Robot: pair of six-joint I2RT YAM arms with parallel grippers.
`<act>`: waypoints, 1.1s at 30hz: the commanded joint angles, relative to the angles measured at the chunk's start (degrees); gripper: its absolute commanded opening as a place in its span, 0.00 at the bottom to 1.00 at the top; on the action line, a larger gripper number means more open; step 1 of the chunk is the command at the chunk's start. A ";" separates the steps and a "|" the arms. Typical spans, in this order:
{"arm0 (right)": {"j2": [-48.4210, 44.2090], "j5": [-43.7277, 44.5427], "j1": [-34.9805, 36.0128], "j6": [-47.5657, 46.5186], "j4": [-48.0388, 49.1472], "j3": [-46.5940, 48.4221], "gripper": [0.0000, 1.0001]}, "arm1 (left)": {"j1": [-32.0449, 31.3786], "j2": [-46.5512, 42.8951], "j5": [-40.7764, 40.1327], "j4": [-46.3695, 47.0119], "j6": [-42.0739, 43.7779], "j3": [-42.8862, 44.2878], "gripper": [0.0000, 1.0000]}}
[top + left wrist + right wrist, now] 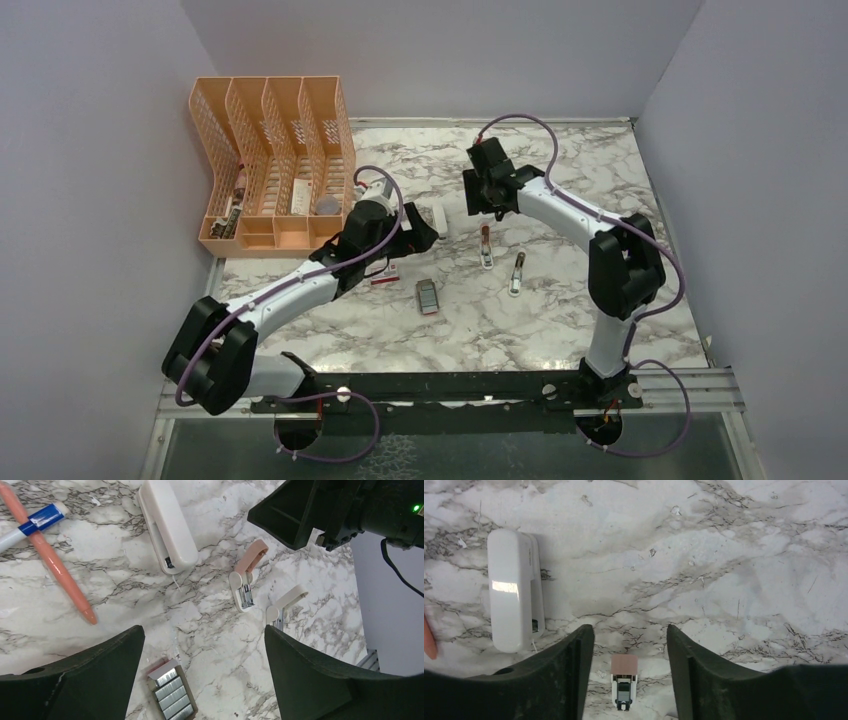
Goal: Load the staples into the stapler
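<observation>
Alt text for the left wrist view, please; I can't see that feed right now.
The left gripper hangs open above a marble table, a tray of grey staples between its fingers. Beyond lie a long white stapler, a pink mini stapler, a white mini stapler and an orange pen.

You have two arms, the left arm [285, 295] and the right arm [565, 207], with white links and black joints. A purple cable [520, 117] follows each one. The fingers [564, 680] are matt black wedges. A small green light [416, 508] glows on the right wrist.
</observation>
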 commanded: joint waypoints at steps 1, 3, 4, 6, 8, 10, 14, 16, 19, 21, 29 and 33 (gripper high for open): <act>1.91 -3.11 0.59 -2.12 -2.41 0.73 0.56 | 0.02 2.59 6.60 3.65 -0.56 -0.05 0.86; 2.78 -3.51 0.51 -2.04 -3.03 0.81 0.51 | -0.05 3.50 7.44 4.41 -0.98 -0.17 0.83; 2.98 -3.63 0.50 -1.96 -3.25 0.67 0.51 | -0.06 3.87 7.73 4.79 -1.19 -0.27 0.81; 3.24 -4.00 0.50 -1.91 -3.56 0.35 0.49 | -0.15 4.61 8.14 5.18 -1.41 -0.30 0.80; 3.27 -4.01 0.51 -1.87 -3.98 0.08 0.49 | -0.22 5.42 8.86 5.41 -1.52 -0.09 0.78; 3.00 -4.08 0.50 -1.86 -4.19 -0.49 0.49 | -0.39 6.34 9.46 5.98 -1.67 0.18 0.75; 2.61 -4.66 0.50 -1.62 -4.78 -1.63 0.45 | -0.74 8.68 10.72 7.80 -2.56 0.50 0.69; 2.53 -5.72 0.50 -1.53 -5.04 -2.07 0.38 | -1.08 10.05 10.96 8.71 -3.00 0.74 0.66; 2.55 -6.34 0.50 -0.69 -6.36 -2.14 0.33 | -2.01 12.17 9.38 8.77 -2.52 2.07 0.62; 2.14 -6.38 0.50 -0.10 -6.32 -2.53 0.32 | -2.34 13.85 9.19 8.77 -2.38 3.19 0.60; -0.54 -7.46 0.50 2.51 -4.59 -3.76 0.24 | -5.55 21.60 10.30 9.35 -2.25 8.18 0.52; -2.21 -8.65 0.50 4.04 -2.16 -5.07 0.22 | -7.77 24.96 8.40 11.70 -3.77 9.82 0.46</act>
